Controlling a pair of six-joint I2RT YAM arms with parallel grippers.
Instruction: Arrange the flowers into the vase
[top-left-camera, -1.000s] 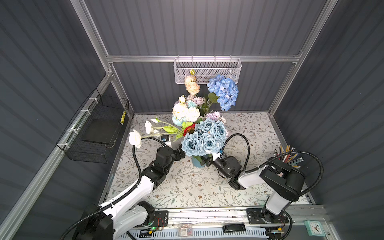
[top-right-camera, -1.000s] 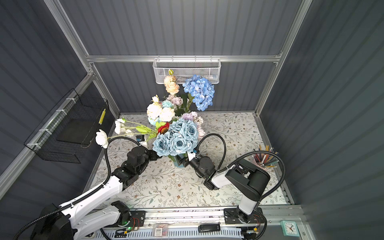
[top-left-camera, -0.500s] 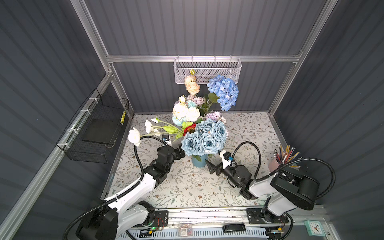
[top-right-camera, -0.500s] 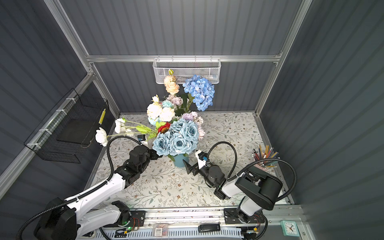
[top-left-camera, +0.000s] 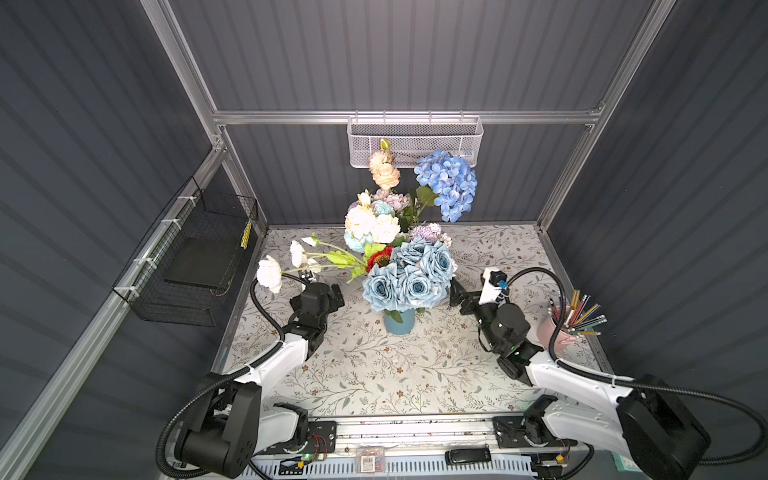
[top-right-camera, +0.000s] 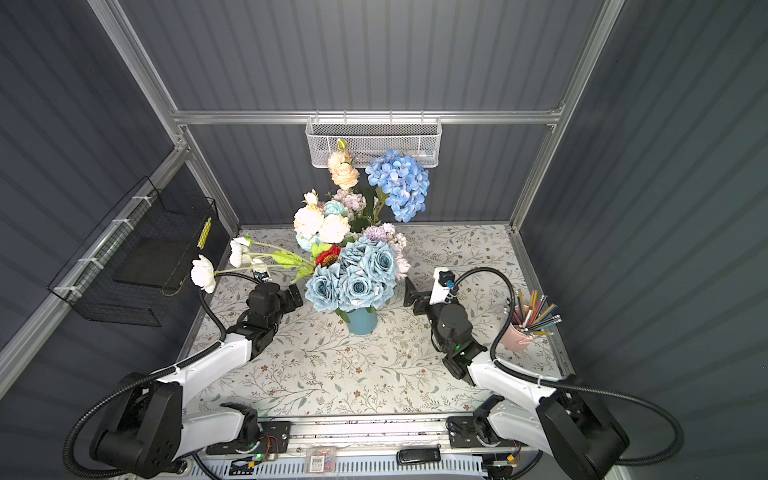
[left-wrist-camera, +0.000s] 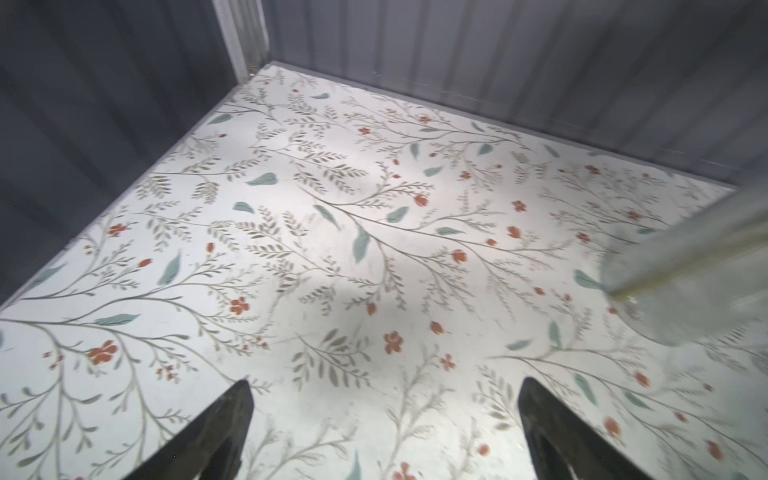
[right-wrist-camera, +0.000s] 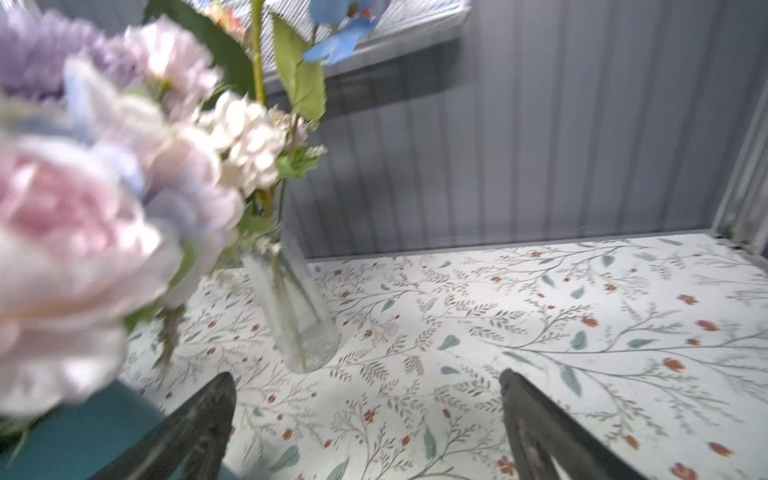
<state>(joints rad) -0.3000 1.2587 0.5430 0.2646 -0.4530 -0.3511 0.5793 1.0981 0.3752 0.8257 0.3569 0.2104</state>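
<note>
**Flanking the flowers (top-left-camera: 409, 276), left gripper (top-left-camera: 337, 295) and right gripper (top-left-camera: 456, 294) spread wide, empty**

Bare patterned tabletop (left-wrist-camera: 332, 249) runs ahead of the left gripper to the grey corner walls (left-wrist-camera: 498, 54). Flowers fill the teal vase (top-left-camera: 400, 326) between both grippers. A clear glass vase (right-wrist-camera: 299, 328) with stems stands just past the right gripper's jaws.

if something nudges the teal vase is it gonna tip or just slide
Probably top-heavy: the teal vase is small under a much wider bunch of pale-blue roses, so a nudge up high may tip it. A low push looks likelier to slide it on the flat floral mat.
</note>
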